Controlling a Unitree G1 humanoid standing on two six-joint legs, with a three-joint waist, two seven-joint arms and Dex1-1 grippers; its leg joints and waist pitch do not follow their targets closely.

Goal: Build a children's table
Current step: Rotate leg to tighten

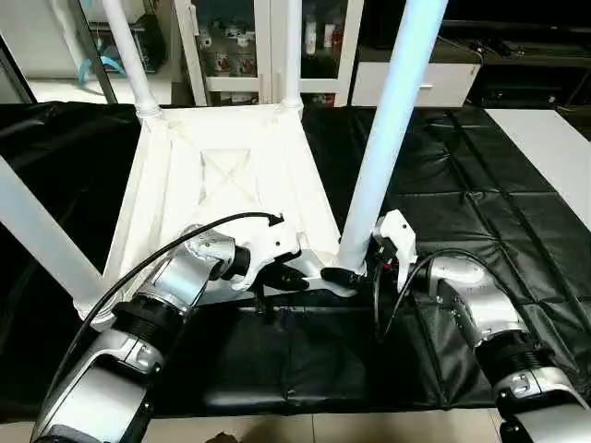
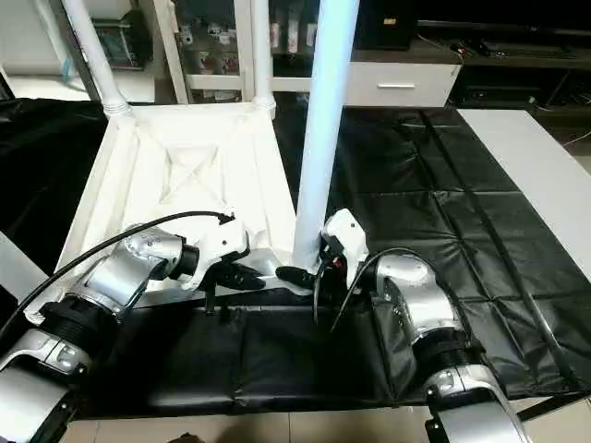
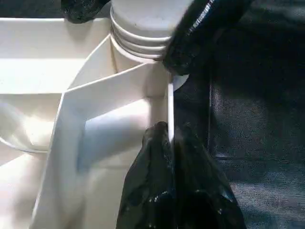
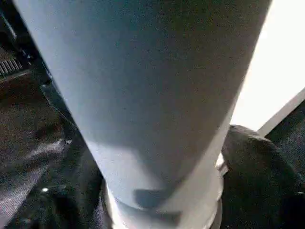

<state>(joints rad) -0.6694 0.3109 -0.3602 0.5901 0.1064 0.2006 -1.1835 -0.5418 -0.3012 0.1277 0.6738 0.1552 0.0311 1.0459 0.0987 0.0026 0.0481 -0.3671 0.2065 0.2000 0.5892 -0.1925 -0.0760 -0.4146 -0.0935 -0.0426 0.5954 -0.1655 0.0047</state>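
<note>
Black-covered work table [image 1: 480, 212] under unlabelled white table top [image 1: 222, 175], claws [image 1: 309, 275] alongside.

Your counter [image 1: 480, 212] wears quilted black cover; at the frame's top stand a white glass-fronted cabinet [image 1: 268, 46] and a drawer unit [image 1: 416, 83].

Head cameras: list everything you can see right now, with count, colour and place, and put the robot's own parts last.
Top: one, white, ribbed underside up on the work table.
Legs: four, white, standing up from the top's corners; the near right one is at the right gripper.
Work table: one, black cover, under everything.
Cabinet: one, white, glass doors, behind the table.
Drawer unit: one, white, behind right.
Left gripper: black fingers shut on the top's near edge wall.
Right gripper: black fingers at the near right leg's base.
Forearms: two, silver, in the foreground.
</note>
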